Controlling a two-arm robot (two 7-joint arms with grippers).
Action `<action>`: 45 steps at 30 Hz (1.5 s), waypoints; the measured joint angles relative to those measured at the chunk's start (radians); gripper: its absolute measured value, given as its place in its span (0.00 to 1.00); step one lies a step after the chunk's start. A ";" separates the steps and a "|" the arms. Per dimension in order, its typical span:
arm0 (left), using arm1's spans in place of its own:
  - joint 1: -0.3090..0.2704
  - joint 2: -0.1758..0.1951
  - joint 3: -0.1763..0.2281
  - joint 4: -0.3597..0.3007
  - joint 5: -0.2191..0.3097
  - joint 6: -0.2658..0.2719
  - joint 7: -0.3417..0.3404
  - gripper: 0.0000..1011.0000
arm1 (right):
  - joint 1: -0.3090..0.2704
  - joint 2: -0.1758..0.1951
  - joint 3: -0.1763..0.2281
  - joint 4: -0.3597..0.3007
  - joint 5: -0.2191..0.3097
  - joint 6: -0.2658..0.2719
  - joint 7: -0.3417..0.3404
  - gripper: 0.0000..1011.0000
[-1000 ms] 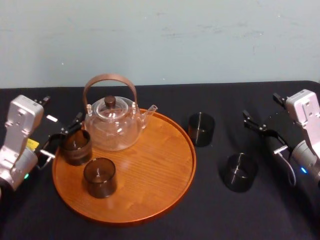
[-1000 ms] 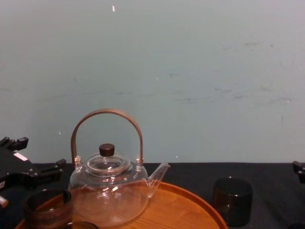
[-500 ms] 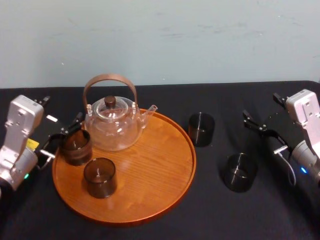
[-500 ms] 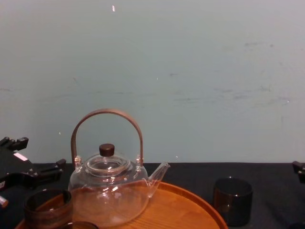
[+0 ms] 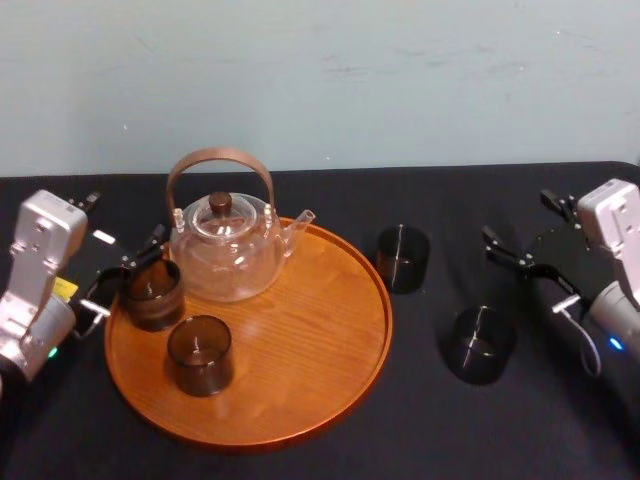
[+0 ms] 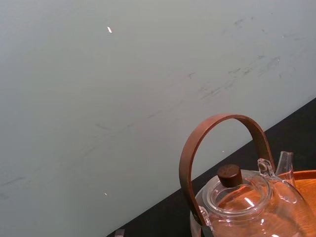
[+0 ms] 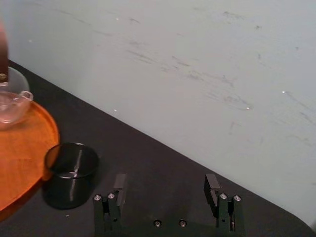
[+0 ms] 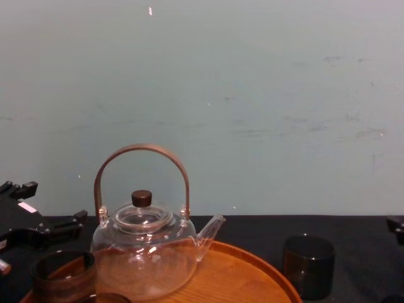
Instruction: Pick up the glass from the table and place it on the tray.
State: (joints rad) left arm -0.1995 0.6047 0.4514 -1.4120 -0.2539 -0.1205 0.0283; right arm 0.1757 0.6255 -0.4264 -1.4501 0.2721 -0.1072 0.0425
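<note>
Lining up released right end effector (image 7: 165, 185) near the glass (image 5: 403, 258); next, straddling its wall; left end effector (image 5: 128, 270) idle, released, at the tray (image 5: 386, 325)

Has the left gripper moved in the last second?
No. The left gripper sits where it was, open beside the glass at the left rim of the tray, same gap to the teapot.

I see an orange-brown tray (image 5: 310, 370) with wood grain, smoky grey-brown glasses (image 5: 478, 345), a clear teapot (image 5: 232, 262) with brown handle (image 5: 218, 156), black worktop (image 5: 450, 430).
</note>
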 joint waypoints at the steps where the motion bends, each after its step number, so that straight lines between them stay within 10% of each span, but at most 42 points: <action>1: 0.000 0.000 0.000 0.000 0.000 0.000 0.000 0.99 | -0.011 0.010 0.008 -0.016 0.012 0.008 0.018 0.99; 26: 0.000 0.000 0.000 0.000 0.000 0.000 0.000 0.99 | -0.267 0.194 0.166 -0.255 0.169 0.080 0.239 0.99; 45: 0.000 0.000 0.000 0.000 0.000 0.000 0.000 0.99 | -0.315 0.235 0.185 -0.278 0.189 0.160 0.376 0.99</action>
State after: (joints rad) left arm -0.1996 0.6047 0.4514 -1.4120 -0.2539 -0.1205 0.0283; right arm -0.1394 0.8610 -0.2411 -1.7278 0.4609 0.0524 0.4183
